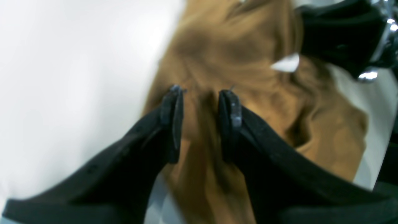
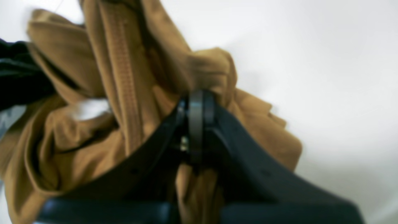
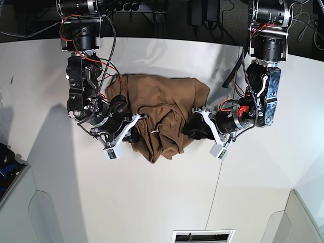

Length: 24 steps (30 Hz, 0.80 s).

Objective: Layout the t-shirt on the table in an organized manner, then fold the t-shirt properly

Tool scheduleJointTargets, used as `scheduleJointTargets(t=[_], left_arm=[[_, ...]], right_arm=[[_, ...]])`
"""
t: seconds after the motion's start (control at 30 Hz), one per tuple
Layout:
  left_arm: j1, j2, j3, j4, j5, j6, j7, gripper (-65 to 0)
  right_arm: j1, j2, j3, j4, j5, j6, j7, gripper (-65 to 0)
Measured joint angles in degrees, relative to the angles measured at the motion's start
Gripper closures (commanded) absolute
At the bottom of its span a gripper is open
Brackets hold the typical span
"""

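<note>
The tan-brown t-shirt [image 3: 164, 104] lies bunched and wrinkled on the white table [image 3: 152, 202], between my two arms. My right gripper [image 2: 196, 102] is shut on a fold at the shirt's edge, and fabric hangs down between its fingers; in the base view this right gripper [image 3: 135, 121] sits on the shirt's left side. My left gripper [image 1: 202, 96] stands open with its jaws apart over creased t-shirt [image 1: 224, 56] cloth, and in the base view the left gripper [image 3: 196, 127] is against the shirt's right side. The white neck tag [image 1: 286, 63] shows among the folds, and the same neck tag [image 2: 91, 109] appears in the right wrist view.
A thin dark seam line [image 3: 217, 192] runs down the table in front of the left arm. Beyond the table's far edge hang dark cables and mounts [image 3: 202, 12]. A blue object [image 3: 5, 157] sits past the left edge. A slotted vent [image 3: 202, 236] is at the near edge.
</note>
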Motion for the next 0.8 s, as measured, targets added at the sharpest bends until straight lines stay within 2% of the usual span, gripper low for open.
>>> scheduleJointTargets(t=[0.17, 0.4, 0.53, 0.6, 0.7, 0.8], left_arm=[[0.0, -0.3, 0.1, 0.0, 0.0, 0.0, 0.0, -19.9], [0.0, -0.3, 0.0, 0.0, -0.1, 0.0, 0.0, -19.9], [0.0, -0.3, 0.0, 0.1, -0.4, 0.0, 0.1, -19.9], [0.0, -0.3, -0.3, 0.3, -1.4, 0.0, 2.3, -19.8], [0.4, -0.2, -2.3, 2.6, -6.0, 0.0, 6.3, -12.6], [1.7, -0.3, -5.3, 8.4, -8.9, 0.0, 7.3, -10.3]], right_arm=[[0.0, 2.2, 0.0, 0.0, -0.3, 0.0, 0.4, 0.0], [0.0, 2.4, 0.0, 0.0, -0.5, -0.2, 0.3, 0.0], [0.0, 4.5, 0.0, 0.0, 0.0, -0.4, 0.1, 0.0], [0.0, 5.6, 0.0, 0.9, 1.6, -0.5, -0.6, 0.0], [0.0, 5.7, 0.0, 4.3, 4.0, -0.9, -2.6, 0.0], [-1.5, 5.4, 0.0, 10.5, 5.9, -0.8, -3.6, 0.0]])
